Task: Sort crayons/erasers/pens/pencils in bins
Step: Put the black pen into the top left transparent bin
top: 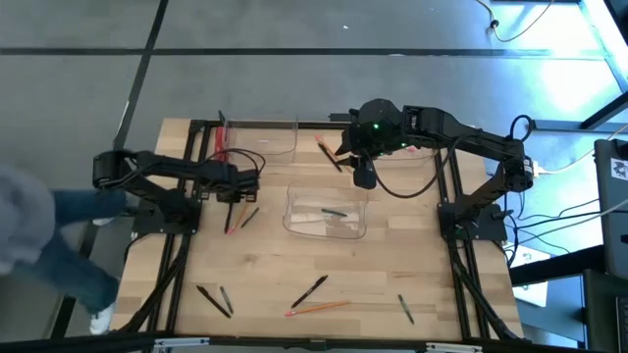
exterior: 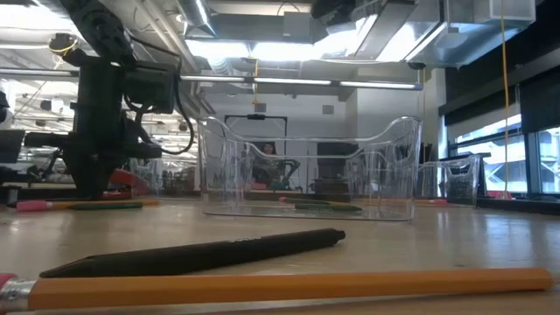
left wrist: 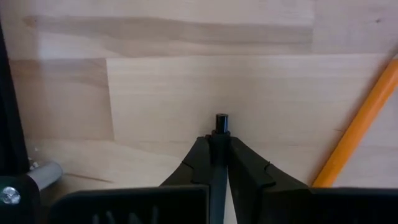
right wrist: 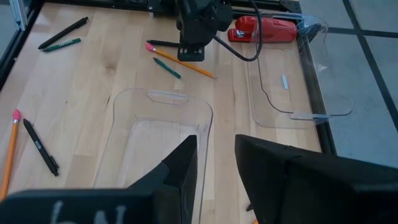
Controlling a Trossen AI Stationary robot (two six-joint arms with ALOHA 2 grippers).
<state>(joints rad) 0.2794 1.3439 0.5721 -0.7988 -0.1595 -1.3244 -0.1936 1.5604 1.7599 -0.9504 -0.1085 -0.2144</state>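
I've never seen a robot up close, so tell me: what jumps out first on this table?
Two dark arms reach over a wooden table strewn with pens and pencils. The left gripper is down at the table on the left side, pinched shut on a slim black pen, with an orange pencil beside it. The right gripper hangs open above a clear bin at the middle of the table.
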